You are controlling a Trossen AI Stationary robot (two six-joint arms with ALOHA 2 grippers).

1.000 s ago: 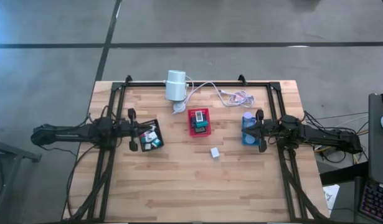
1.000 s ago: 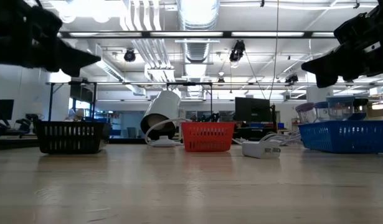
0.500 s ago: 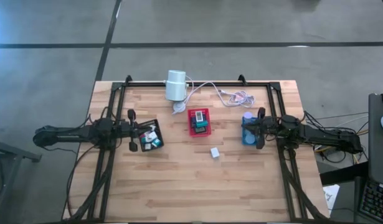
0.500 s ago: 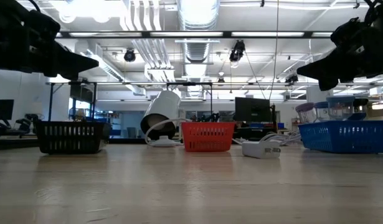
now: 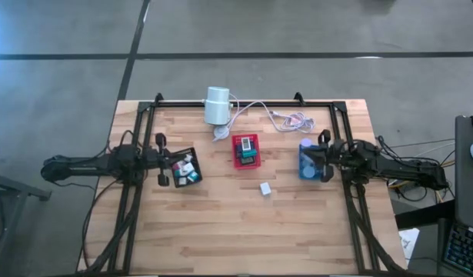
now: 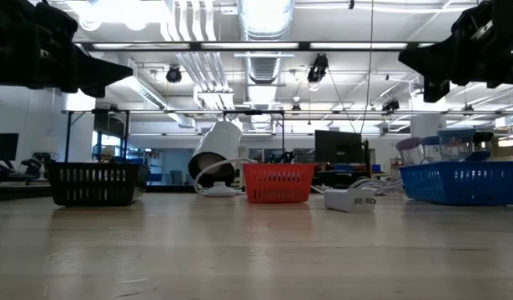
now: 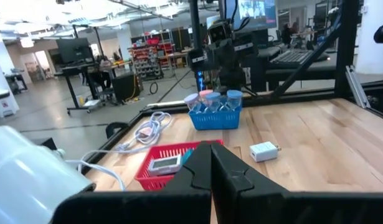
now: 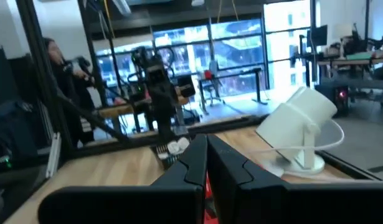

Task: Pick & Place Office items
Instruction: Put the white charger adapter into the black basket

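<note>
Several small office items sat in three trays across the middle of the table [image 5: 221,223], w/ one stray white block [image 5: 264,188] lying alone on the bare wood, just in front of the red tray and apart from it. Black tray [image 5: 185,167], toward the left side, held a mix of white, teal and red bits, too small to tell what each was. Red tray [image 5: 247,151], at center, held a white piece w/ a dark face and some teal next to it. Blue tray [image 5: 306,161], toward the right side, held round-topped pieces in blue and pink; in the left wrist view they looked like small clear jars w/ pale lids [image 7: 214,100]. Left gripper [image 5: 164,160] hung at the black tray's outer edge, above the wood, fingers pressed together w/ nothing between them, pointing across toward the red tray. Right gripper [image 5: 324,156] hung over the blue tray's outer edge, fingers also together and empty, pointing back toward center. In the low view both grippers were up well clear of the tabletop, left one [image 6: 106,73] at one side and right one [image 6: 414,60] at the other. White cylinder [image 5: 217,105] lay tipped at the table's far edge, its cable [image 5: 259,108] looping off along that edge to a coiled bundle near the blue tray. Dark frame rails [image 5: 244,101] ran around the work area.
</note>
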